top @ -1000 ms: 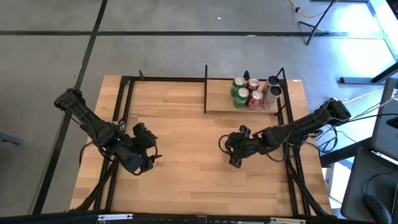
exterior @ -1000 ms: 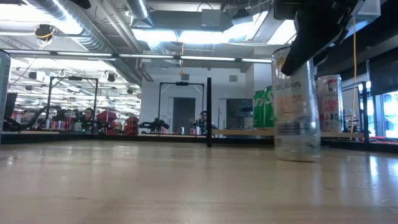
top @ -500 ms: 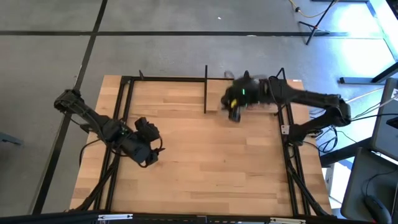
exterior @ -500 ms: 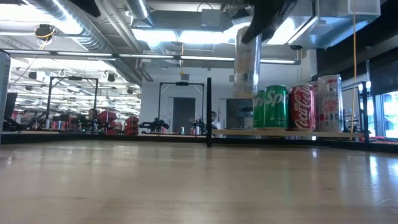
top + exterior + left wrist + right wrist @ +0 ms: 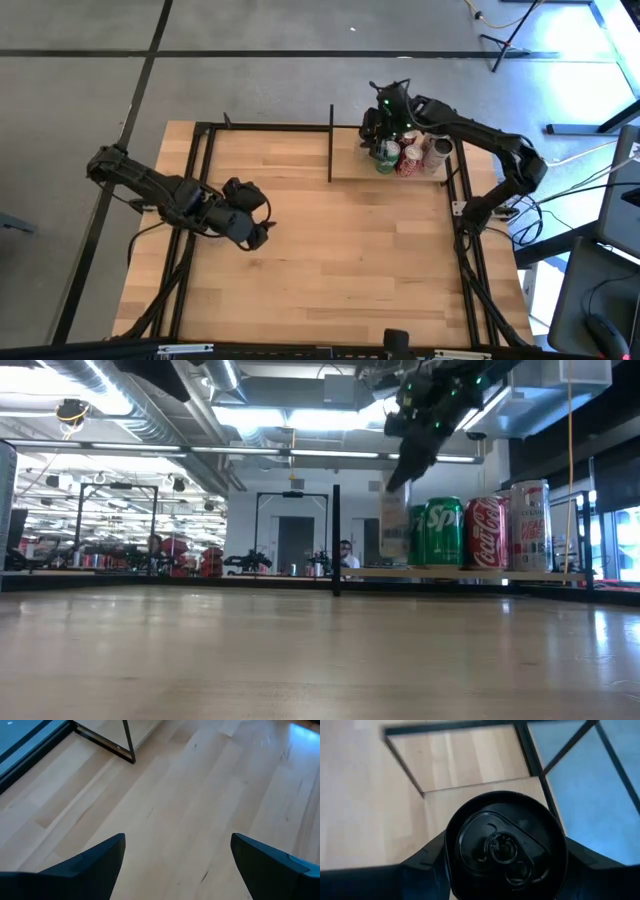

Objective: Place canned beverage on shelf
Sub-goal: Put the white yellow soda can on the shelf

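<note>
My right gripper (image 5: 383, 132) is over the left part of the shelf (image 5: 350, 168), shut on a pale canned beverage (image 5: 395, 525). The can's dark top with its pull tab (image 5: 504, 846) fills the right wrist view. The can hangs just left of a green can (image 5: 443, 532). A red can (image 5: 486, 532) and a white can (image 5: 530, 525) stand on the shelf board (image 5: 560, 574) beyond it. My left gripper (image 5: 255, 222) hovers open over the tabletop's left middle, and only bare wood shows between its fingers (image 5: 100, 865). My right gripper pinches the can between its two fingers, on opposite sides of the wall just below the top rim (image 5: 451, 847). The fingers (image 5: 425, 860) slant down from above. The can stands upright below them. I cannot tell whether its bottom (image 5: 395, 563) touches the shelf board.
Black metal bars frame the tabletop (image 5: 300, 260), and one upright post (image 5: 336, 540) marks the shelf's left end. Several cans crowd the shelf's right half (image 5: 425, 155). The middle of the table is bare wood.
My right gripper has lifted the pale can off the table's right middle and swung it toward the far edge. It has then lowered the can over the shelf's left part, beside the green can. My left gripper has drifted a little toward the right and far edges, staying open.
</note>
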Motion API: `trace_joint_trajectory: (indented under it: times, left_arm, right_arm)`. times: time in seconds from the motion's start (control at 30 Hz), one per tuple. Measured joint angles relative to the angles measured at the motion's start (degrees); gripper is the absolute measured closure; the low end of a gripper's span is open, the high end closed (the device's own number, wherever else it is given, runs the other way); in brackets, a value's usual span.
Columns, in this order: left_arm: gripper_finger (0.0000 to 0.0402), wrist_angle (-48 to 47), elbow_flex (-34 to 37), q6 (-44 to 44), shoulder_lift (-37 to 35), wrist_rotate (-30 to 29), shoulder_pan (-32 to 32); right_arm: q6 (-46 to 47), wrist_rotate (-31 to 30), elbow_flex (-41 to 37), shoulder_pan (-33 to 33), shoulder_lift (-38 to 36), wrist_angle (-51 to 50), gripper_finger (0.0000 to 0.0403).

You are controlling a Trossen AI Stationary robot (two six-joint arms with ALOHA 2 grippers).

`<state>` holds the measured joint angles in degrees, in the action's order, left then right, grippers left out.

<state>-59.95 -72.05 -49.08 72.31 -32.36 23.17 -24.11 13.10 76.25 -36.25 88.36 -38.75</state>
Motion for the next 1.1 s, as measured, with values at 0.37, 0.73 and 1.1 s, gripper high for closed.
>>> trace_joint_trajectory:
  times: [0.37,0.73,1.1]
  left_arm:
    - [0.0052,0.69,-0.02,-0.02,0.00,0.04,-1.47]
    - [0.0052,0.73,-0.02,-0.02,0.00,0.07,-1.47]
    - [0.0052,0.77,-0.02,0.04,-0.02,0.10,-1.47]
  right_arm:
    - [-3.20,2.00,0.00,-2.07,3.58,2.40,0.0183]
    - [-3.55,1.54,0.02,-2.03,4.62,4.56,0.0149]
    - [-3.58,-2.10,2.47,-2.01,5.28,3.61,0.0114]
